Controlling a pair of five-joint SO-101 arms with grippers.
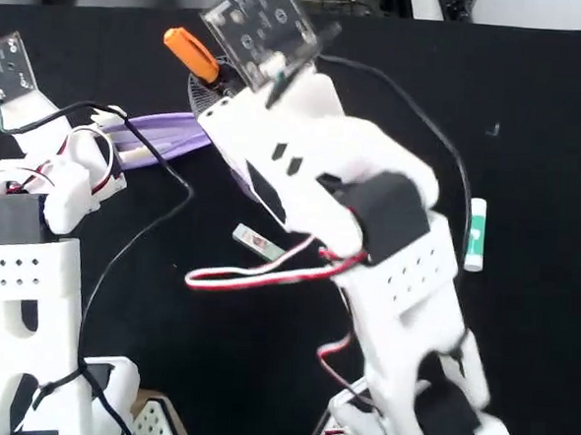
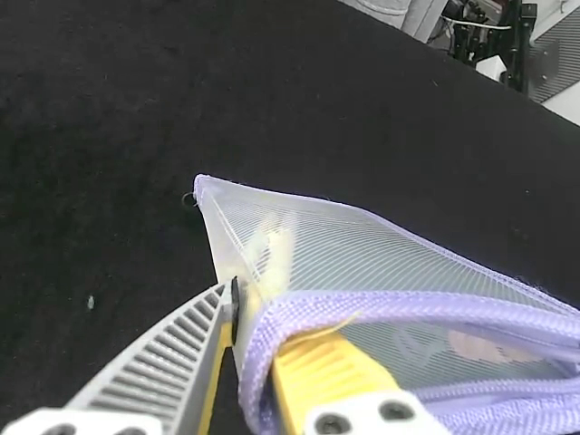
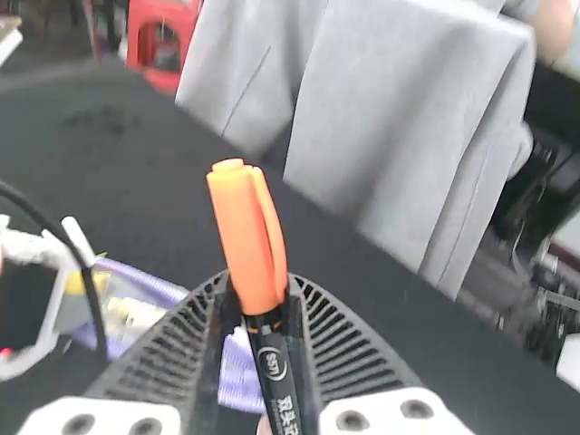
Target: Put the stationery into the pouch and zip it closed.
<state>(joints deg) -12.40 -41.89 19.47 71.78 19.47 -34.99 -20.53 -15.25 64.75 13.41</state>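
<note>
The left end effector (image 2: 237, 313) is pinched shut on the edge of a see-through plastic pouch with a purple zip edge (image 2: 362, 263). One grey finger is on the outside of the pouch and one yellow finger is on the other side of the purple edge. The pouch (image 1: 163, 131) is held up above the black counter (image 1: 534, 114), on the left side of it, and something pale shows through its side.

The right end effector (image 3: 256, 288) is squeezed tight around a black pen with an orange cap (image 3: 246, 236). The orange cap sticks out past the two black ribbed fingers. From the high view, the pen (image 1: 190, 52) is close to the far end of the pouch, and the big white right arm stretches over the middle of the counter. In the right wrist view, a bit of the purple pouch (image 3: 140, 288) shows just behind the fingers.

A small flat white thing (image 1: 255, 241) lies on the counter, partly under the right arm. A white stick with a green band (image 1: 476, 234) lies well apart, on the right side of the counter. A grey cloth (image 3: 399, 136) hangs behind the counter.
</note>
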